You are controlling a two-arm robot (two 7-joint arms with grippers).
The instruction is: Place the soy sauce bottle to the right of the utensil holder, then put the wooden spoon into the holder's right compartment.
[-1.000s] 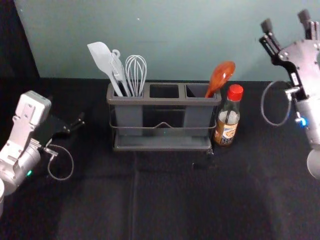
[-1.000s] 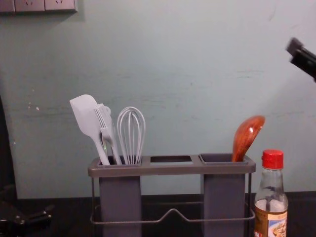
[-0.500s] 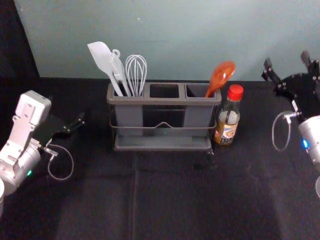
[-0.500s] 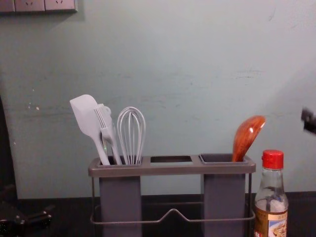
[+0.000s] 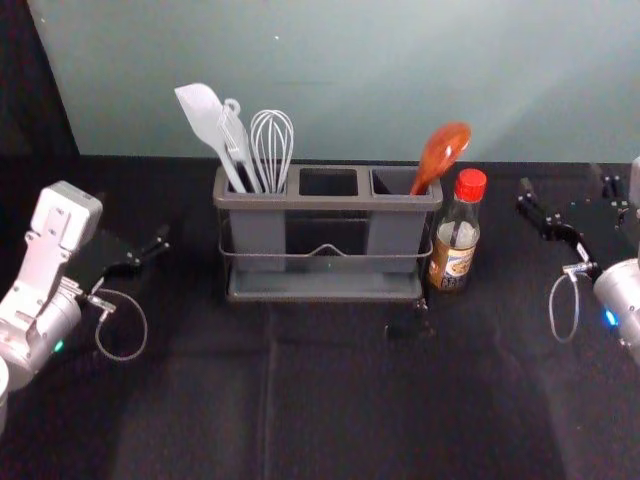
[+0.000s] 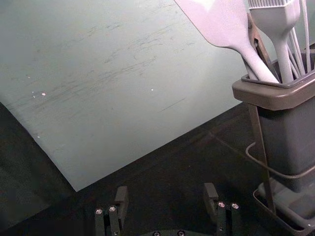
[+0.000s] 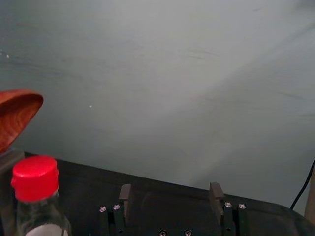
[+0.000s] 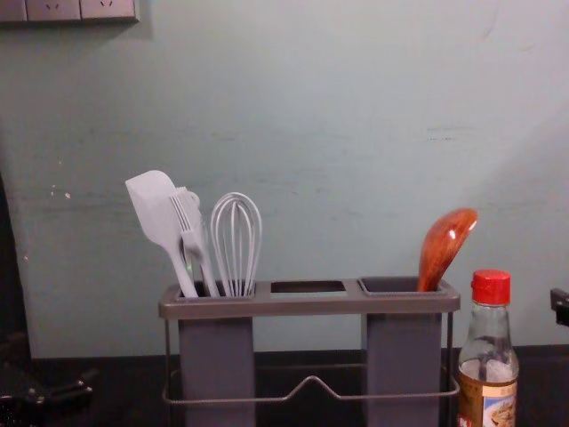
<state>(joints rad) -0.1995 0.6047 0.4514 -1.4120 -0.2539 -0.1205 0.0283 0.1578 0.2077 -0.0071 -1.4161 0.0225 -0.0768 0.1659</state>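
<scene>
In the head view the utensil holder (image 5: 321, 203) stands near the back wall. The wooden spoon (image 5: 441, 155) leans in its right compartment (image 5: 397, 228), bowl up. Upright against the holder's right end, or just beside it, is the soy sauce bottle (image 5: 457, 232) with its red cap. My right gripper (image 5: 570, 190) is open and empty, to the right of the bottle; the right wrist view shows the gripper (image 7: 170, 201) with its fingers apart. Parked left of the holder, my left gripper (image 5: 135, 250) is open; so the left wrist view shows the gripper (image 6: 165, 201).
A white spatula (image 5: 206, 122), a brush and a whisk (image 5: 271, 150) stand in the holder's left compartment. The wall (image 8: 311, 133) rises close behind. A thin dark cable (image 7: 303, 188) hangs at one edge of the right wrist view.
My right gripper has come down from in front of the wall to lower beside the bottle, on its right. The bottle, spoon, holder and left arm have not moved.
</scene>
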